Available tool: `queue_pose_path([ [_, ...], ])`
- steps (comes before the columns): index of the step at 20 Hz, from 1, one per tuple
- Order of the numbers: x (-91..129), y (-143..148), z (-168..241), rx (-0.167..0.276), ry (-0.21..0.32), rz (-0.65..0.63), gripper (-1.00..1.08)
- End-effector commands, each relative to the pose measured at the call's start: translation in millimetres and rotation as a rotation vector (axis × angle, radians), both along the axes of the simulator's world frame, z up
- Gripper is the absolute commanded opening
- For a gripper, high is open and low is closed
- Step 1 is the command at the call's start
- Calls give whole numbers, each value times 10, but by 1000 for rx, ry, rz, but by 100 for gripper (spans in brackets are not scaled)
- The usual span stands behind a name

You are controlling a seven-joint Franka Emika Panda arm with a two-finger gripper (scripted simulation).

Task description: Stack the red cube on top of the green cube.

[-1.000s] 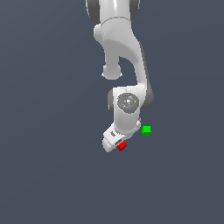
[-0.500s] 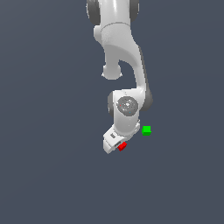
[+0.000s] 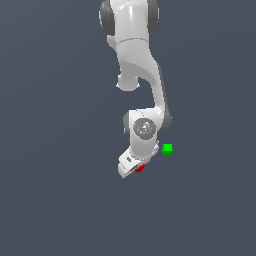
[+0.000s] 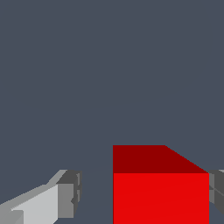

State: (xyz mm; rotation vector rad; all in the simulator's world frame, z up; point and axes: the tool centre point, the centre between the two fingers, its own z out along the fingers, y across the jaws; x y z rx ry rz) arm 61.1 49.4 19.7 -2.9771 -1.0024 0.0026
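- The scene is a flat, even dark grey-blue floor (image 3: 60, 200) without any texture or pattern.
- The arm (image 3: 137, 65) is glossy white with rounded segments and dark grey joints; one round joint cap near the wrist has small red dots on it.
- The gripper (image 4: 142, 194) is a white block-shaped hand. In the wrist view its fingers (image 4: 70, 194) are boxy, light grey, with darker grey pads at the tips.
- The red cube (image 4: 159, 188) is plain bright red with sharp edges; its upper face looks darker red than the front face. There is no mark on it.
- The green cube (image 3: 167, 148) is plain bright green, of about the same size as the red one, and it sits on the floor.
- Compared with one second ago and half a second ago, the arm is lower, and both cubes are at the same places in the exterior view.
- The red cube lies between the two fingers. It is touching or almost touching one finger, and a clear gap is left to the other finger, so the jaws are wider than the cube and not closed on it.
- In the exterior view the red cube (image 3: 140, 168) shows just under the gripper (image 3: 136, 170). The green cube is near it, toward the exterior view's right and a little higher in that picture, apart from the gripper.
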Motion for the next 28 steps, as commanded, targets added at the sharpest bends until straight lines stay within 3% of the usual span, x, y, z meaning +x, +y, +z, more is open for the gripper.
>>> queue_pose_path([
  [1,10,1,3,0,-2,0,-100],
  [16,3,0,78,0,-2,0,-100],
  [28,-8,-2,801,0,-2,0,-100],
])
